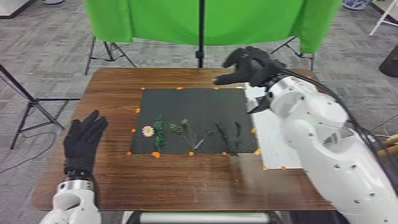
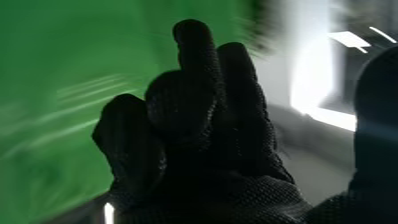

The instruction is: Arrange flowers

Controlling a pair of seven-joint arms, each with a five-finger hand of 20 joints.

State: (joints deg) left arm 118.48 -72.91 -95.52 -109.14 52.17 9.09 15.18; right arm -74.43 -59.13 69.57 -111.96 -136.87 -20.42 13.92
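Flowers [image 1: 148, 131] lie on the near half of the mat [image 1: 191, 97], stretched near to far; our right hand [image 1: 258, 68], part open, is far and right of them. We'd judge it must come near and left; our left hand [image 1: 82, 140] is closer.

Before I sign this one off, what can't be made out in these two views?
- White sheet, head view: partly hidden by the right arm.
- Dark stems, head view: too small to tell what kinds.
- Side of the right hand, right wrist view: cut off by the edge.
- Green backdrop, right wrist view: blurred.
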